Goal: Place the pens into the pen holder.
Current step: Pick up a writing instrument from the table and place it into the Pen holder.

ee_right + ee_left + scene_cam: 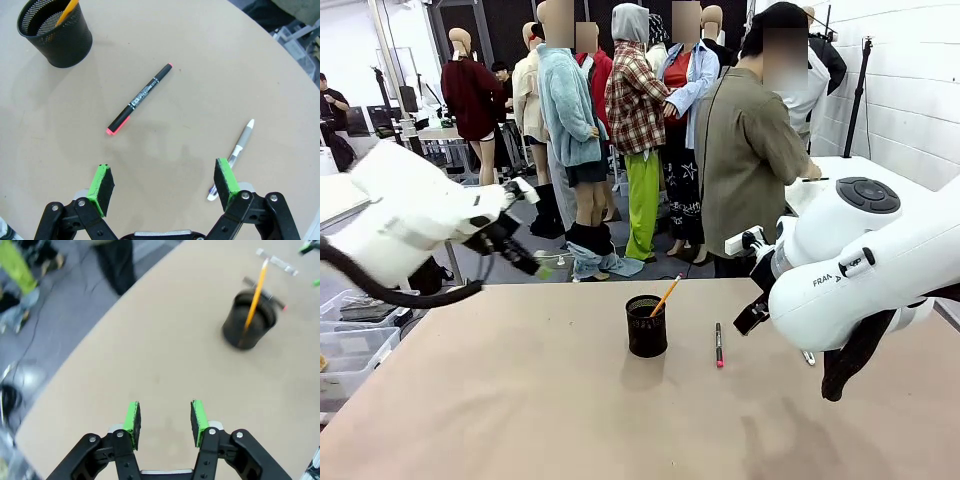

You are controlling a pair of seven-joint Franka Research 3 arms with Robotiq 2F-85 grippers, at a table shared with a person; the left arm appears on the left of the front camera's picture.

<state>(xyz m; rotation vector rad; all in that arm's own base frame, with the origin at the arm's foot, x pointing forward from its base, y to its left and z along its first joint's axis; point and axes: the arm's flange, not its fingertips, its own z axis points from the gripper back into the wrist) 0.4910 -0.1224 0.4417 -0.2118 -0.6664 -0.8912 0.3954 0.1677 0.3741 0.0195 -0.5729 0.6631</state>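
The black mesh pen holder [646, 327] stands mid-table with a yellow-orange pencil [666, 296] leaning in it. To its right, a dark pen with red tips [718, 344] lies flat on the table. In the right wrist view my right gripper [164, 180] hovers open and empty, with the dark pen [139, 99] ahead of it. A silver-white pen [235, 155] lies beside its right finger, and the holder [55, 32] is at upper left. My left gripper [165, 415] is open and empty over bare table, far from the holder [248, 322] and pencil [255, 295]. In the front view it [542, 268] hangs beyond the table's far left edge.
A person in an olive shirt [750, 150] stands at the far edge, turned away. Clear bins [350, 345] sit left of the tan table [520, 400]. A white table [840, 175] stands at the back right.
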